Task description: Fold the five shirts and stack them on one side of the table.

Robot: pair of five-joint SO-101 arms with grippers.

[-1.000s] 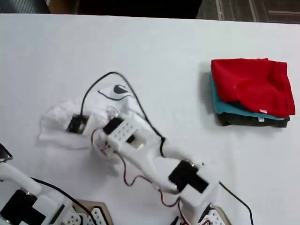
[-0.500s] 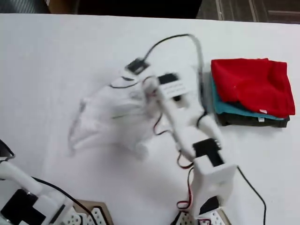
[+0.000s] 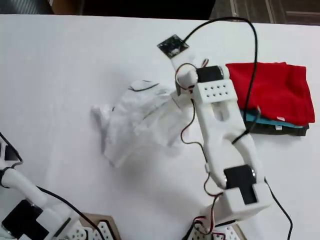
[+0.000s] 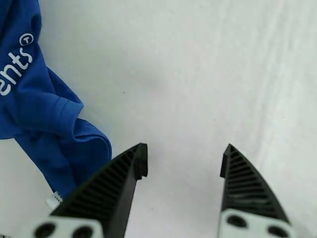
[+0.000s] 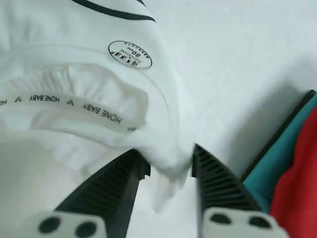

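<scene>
Table (image 3: 60,50): R jaws dragged white shirt (image 3: 135,117) rightward, near stack (image 3: 272,97).

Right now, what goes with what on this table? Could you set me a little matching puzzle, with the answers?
Things:
1. white shirt
2. red shirt
3. blue shirt
4. left pincer

Places or states:
A. lying on the teal shirt
B. open over bare table
C. gripped by the right pincer
D. crumpled beside the left pincer

Pairs: 1-C, 2-A, 3-D, 4-B
</scene>
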